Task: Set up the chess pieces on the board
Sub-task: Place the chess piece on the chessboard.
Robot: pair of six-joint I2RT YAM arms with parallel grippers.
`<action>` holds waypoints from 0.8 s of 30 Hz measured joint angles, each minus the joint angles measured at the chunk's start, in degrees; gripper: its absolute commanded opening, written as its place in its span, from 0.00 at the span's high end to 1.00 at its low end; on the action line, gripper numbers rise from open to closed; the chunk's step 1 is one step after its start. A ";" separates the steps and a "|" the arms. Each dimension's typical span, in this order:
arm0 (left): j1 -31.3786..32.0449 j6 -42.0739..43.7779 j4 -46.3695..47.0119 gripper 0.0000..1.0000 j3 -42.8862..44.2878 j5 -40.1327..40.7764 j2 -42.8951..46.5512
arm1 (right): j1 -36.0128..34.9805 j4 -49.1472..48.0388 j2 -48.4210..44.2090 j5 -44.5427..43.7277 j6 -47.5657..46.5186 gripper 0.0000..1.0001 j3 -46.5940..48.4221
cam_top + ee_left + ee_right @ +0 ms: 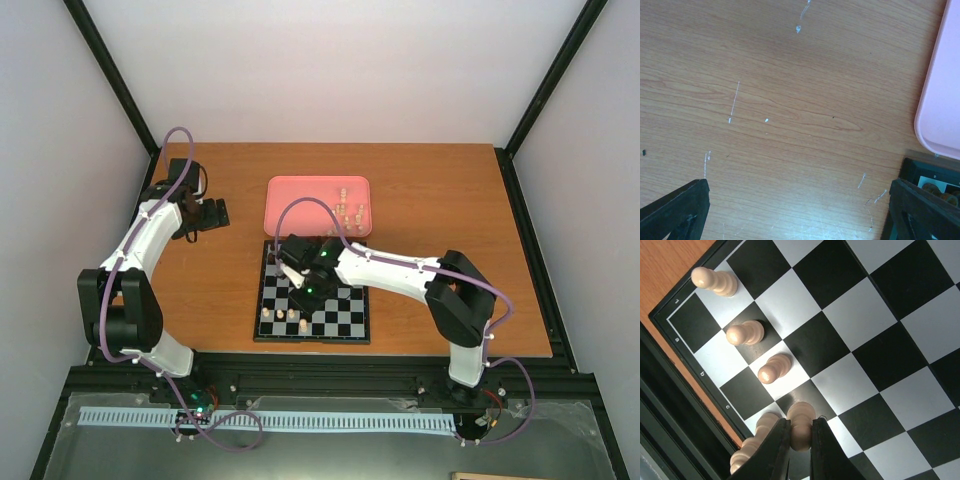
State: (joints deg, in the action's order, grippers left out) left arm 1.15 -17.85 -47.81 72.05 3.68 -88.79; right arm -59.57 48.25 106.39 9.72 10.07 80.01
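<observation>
The checkered board [335, 312] lies in the middle of the table. Cream-white chess pieces [280, 315] stand along its near left edge; in the right wrist view they show as a row [745, 332] beside the border. My right gripper [301, 290] is over that corner, shut on a cream piece [801, 426] held just above a dark square in line with the row [800, 440]. More cream pieces [350, 211] lie in the pink tray [300, 205]. My left gripper [216, 214] is open and empty above bare wood left of the tray [797, 220].
Dark brown pieces [275, 262] stand at the board's far left corner and show at the left wrist view's lower right [932, 189]. The tray's rounded edge [940, 100] lies to the right of my left gripper. Black frame rails border the table.
</observation>
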 measured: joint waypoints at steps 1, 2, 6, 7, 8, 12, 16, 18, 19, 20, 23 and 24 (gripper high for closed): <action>0.00 0.00 0.00 0.00 0.00 0.00 0.00 | 0.00 0.02 0.39 0.00 0.00 0.97 0.15; 0.00 0.00 0.00 0.00 0.00 0.00 0.00 | 0.00 0.07 0.76 0.00 -0.04 0.97 0.24; 0.00 0.00 0.00 0.00 0.00 0.07 0.00 | 0.00 0.46 1.95 0.02 -0.28 0.97 0.24; 0.00 0.00 0.00 0.00 0.00 0.09 0.00 | 0.00 0.50 2.03 0.02 -0.35 0.97 0.24; 0.00 0.00 0.00 0.00 0.00 0.15 0.00 | 0.00 0.57 2.12 0.00 -0.39 0.97 0.24; 0.00 0.00 0.00 0.00 0.00 0.20 0.00 | 0.00 0.74 2.14 0.04 -0.42 0.97 0.24; 0.00 0.00 0.02 0.00 0.00 0.20 0.00 | 0.00 0.81 2.14 0.24 -0.59 0.97 0.24; 0.02 0.00 0.02 0.00 0.00 0.20 0.00 | 0.00 0.81 2.14 0.31 -0.59 0.97 0.24; 0.02 0.00 0.02 0.00 0.00 0.20 0.00 | 0.00 0.79 2.14 0.42 -0.59 0.97 0.22; 0.02 0.00 0.02 0.00 0.00 0.20 0.00 | 0.00 0.79 2.14 0.50 -0.59 0.97 0.22; 0.07 0.00 0.02 0.00 0.02 0.20 0.00 | 0.00 0.79 2.25 0.70 -0.57 0.97 0.20; 0.11 0.00 0.04 0.00 0.00 0.20 0.00 | 0.00 0.79 2.32 0.81 -0.57 0.97 0.20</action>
State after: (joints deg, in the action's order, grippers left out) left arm 1.26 -17.85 -47.77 72.05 3.88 -88.79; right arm -59.57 49.04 108.71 10.52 9.50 80.20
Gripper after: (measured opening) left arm 0.997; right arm 0.081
